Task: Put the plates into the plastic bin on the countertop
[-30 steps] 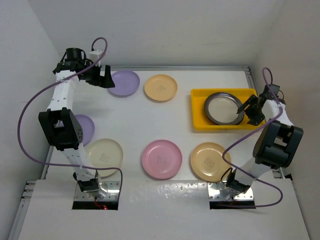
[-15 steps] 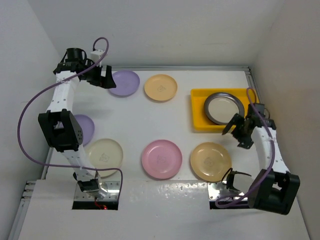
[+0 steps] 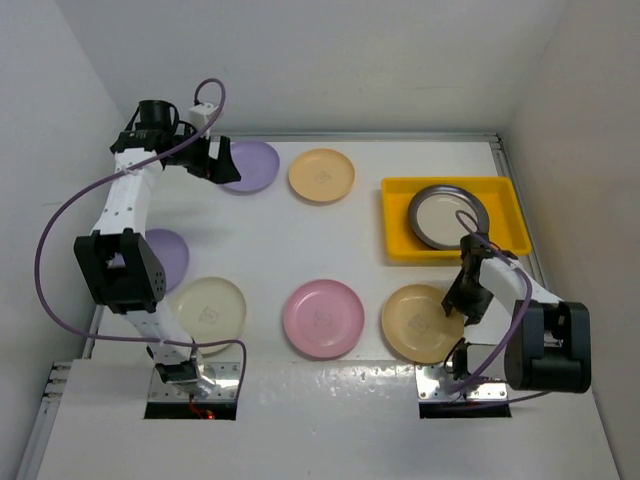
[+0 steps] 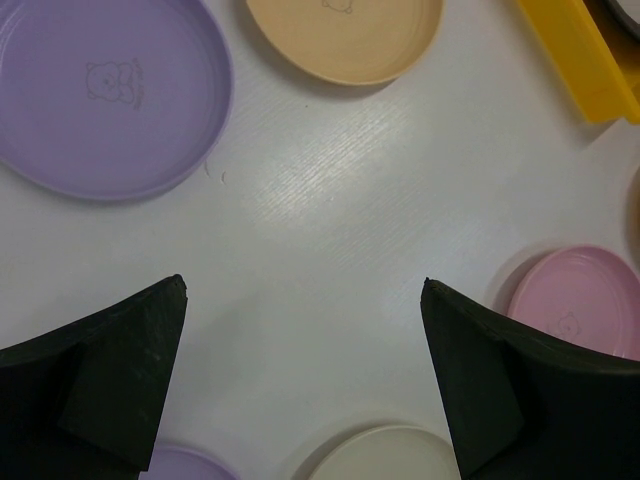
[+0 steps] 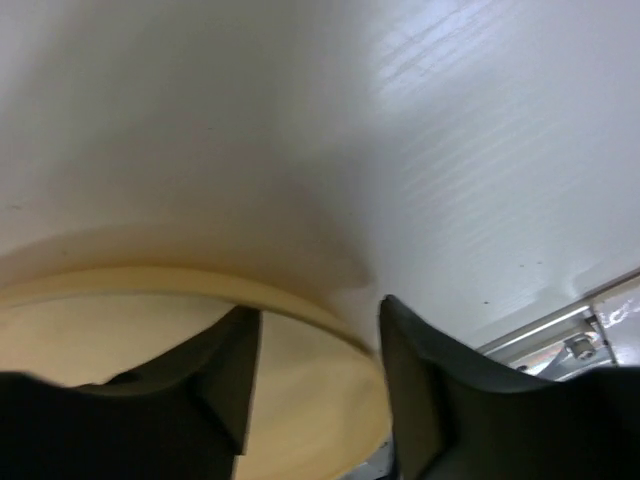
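Observation:
The yellow plastic bin point(image 3: 505, 198) sits at the right of the white countertop point(image 3: 270, 240) and holds one dark-rimmed plate point(image 3: 447, 216). My right gripper point(image 3: 461, 301) is low at the right rim of the near yellow-tan plate point(image 3: 415, 322). In the right wrist view its jaws point(image 5: 320, 315) are apart and straddle that plate's rim point(image 5: 150, 285), not closed on it. My left gripper point(image 3: 218, 162) is open and empty, raised beside the far lilac plate point(image 3: 250, 166). It is wide open in the left wrist view point(image 4: 303, 290), above bare countertop.
A far yellow-tan plate point(image 3: 321, 175), a pink plate point(image 3: 323, 318), a cream plate point(image 3: 208, 307) and a second lilac plate point(image 3: 172, 256), partly behind the left arm, lie on the countertop. Raised rails edge it. White walls stand on three sides.
My right gripper has left the bin, swung toward the near edge and dropped to the rim of the near yellow-tan plate. My left gripper has shifted slightly right.

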Controlling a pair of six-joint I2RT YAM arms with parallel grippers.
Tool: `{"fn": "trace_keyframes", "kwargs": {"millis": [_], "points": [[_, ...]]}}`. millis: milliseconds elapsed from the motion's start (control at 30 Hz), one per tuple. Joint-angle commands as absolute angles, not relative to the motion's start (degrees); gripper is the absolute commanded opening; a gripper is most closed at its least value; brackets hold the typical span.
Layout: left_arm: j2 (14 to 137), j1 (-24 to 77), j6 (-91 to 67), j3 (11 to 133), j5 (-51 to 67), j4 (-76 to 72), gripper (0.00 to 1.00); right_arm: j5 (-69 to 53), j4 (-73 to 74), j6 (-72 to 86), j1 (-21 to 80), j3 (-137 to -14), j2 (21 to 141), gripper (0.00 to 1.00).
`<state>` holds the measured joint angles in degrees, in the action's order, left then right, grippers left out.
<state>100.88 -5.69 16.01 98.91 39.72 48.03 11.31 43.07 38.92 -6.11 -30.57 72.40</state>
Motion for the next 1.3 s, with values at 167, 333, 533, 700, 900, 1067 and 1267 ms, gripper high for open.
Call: {"fn": "trace_keyframes", "kwargs": {"millis": [167, 333, 533, 700, 900, 1067, 1267], "points": [[96.5, -5.54, 17.14, 97.74, 41.57, 46.93, 1.0, 12.04, 43.15, 38.85, 3.07, -32.61, 75.15, 0.14], [96.5, -5.54, 17.14, 97.73, 41.57, 46.41, 1.0, 12.22, 46.49, 38.33, 11.15, -34.27, 75.67, 0.0], [97.03, -5.54, 17.14, 97.73, 41.05, 46.41, 1.0, 11.16, 50.97, 36.91, 22.41, -42.18, 73.74, 0.0], [97.03, -5.54, 17.67, 97.73, 38.41, 46.41, 1.0, 13.79, 55.46, 36.74, 26.54, -53.94, 71.46, 0.0], [97.03, -5.54, 18.28, 98.26, 35.68, 46.41, 1.0, 14.33, 52.65, 32.19, 22.01, -65.63, 70.66, 0.0], [97.03, -5.54, 18.28, 99.93, 29.47, 46.41, 1.0, 6.86, 46.59, 27.86, 6.0, -70.48, 76.35, 0.0], [97.03, -5.54, 24.52, 108.09, 19.53, 49.56, 1.0, -2.0, 40.53, 30.75, -15.81, -71.63, 89.09, 0.0]]}}
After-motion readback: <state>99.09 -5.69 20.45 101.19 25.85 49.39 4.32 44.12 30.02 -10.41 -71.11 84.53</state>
